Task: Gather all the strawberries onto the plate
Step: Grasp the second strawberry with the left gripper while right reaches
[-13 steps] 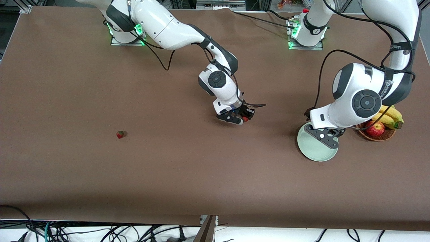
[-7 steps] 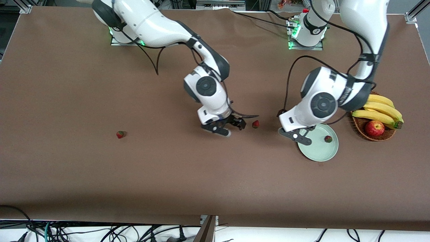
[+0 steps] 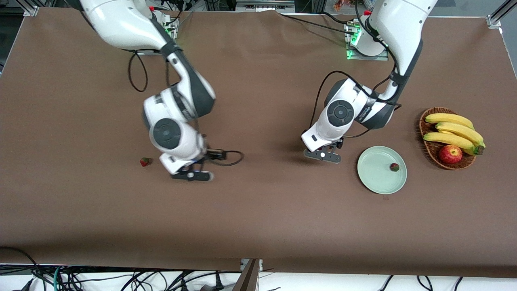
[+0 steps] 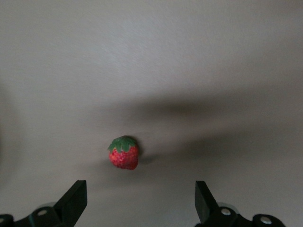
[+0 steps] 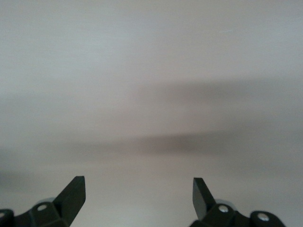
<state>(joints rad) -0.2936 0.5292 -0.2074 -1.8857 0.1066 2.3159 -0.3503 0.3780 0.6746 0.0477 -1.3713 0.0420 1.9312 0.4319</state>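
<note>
- One strawberry [image 3: 394,167] is already lying in the plate [image 3: 375,178], close to the rim on the side by the basket [image 3: 428,147]. That one is done.
- A second strawberry [image 4: 124,152] sits on the bare worktop [image 3: 258,218]. It shows only in the left wrist view, right under the left end effector [image 3: 323,155].
- The left end effector hangs low over the worktop, near the plate on the side toward the right arm's end. Its fingers are wide open and hold nothing. The berry lies between them, a little ahead of the tips.
- A third strawberry [image 3: 144,161] is on the worktop well apart from the plate, toward the right arm's end.
- The right end effector [image 3: 190,176] is over the worktop still well short of that berry. Its fingers are spread wide and empty too.
- So one berry is in and two are left. I think each arm now has to grab the berry nearest to it.
- The basket has bananas [image 3: 454,131] and an apple [image 3: 450,154]. They stay there.
</note>
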